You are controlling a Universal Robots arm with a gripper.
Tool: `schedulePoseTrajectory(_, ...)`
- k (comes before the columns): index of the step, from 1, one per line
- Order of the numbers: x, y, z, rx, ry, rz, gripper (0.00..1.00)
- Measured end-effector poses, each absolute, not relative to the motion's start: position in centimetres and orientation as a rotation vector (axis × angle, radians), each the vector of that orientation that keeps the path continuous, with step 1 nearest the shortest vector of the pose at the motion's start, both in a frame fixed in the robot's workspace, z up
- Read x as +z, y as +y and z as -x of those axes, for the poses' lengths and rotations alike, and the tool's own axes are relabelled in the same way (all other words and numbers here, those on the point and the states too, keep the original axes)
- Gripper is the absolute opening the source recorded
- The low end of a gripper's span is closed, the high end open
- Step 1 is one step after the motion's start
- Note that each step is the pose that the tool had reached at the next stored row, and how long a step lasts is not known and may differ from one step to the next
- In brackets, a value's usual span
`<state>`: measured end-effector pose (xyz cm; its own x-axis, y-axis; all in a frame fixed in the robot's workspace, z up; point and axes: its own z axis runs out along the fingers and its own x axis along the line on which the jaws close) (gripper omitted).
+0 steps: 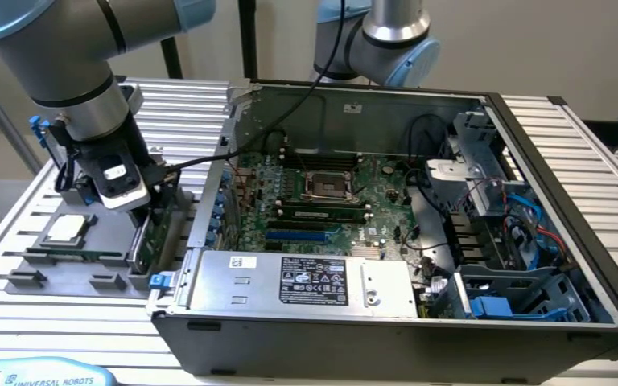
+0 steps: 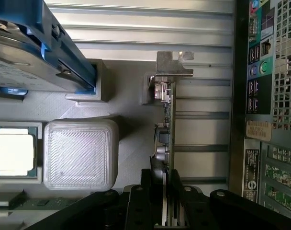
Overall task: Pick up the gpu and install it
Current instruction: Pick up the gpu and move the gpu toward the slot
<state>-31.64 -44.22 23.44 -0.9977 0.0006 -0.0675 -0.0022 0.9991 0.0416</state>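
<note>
Wrist view: gpu [image 2: 166, 120] on edge, tight within the gripper [image 2: 162, 184].

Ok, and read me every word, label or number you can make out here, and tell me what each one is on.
"UNIVERSAL ROBOTS": on the pale blue cover at the exterior view's lower left corner.
Power supply label: print too small to read.
Small white sticker beside it: too small to read.
Rear-panel stickers on the computer case, wrist view: cannot be read.
</note>
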Motion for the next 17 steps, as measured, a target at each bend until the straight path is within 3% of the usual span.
schedulePoseTrajectory(17,25.2,-44.2,31.6,0.064,3.077,0.001,0.27)
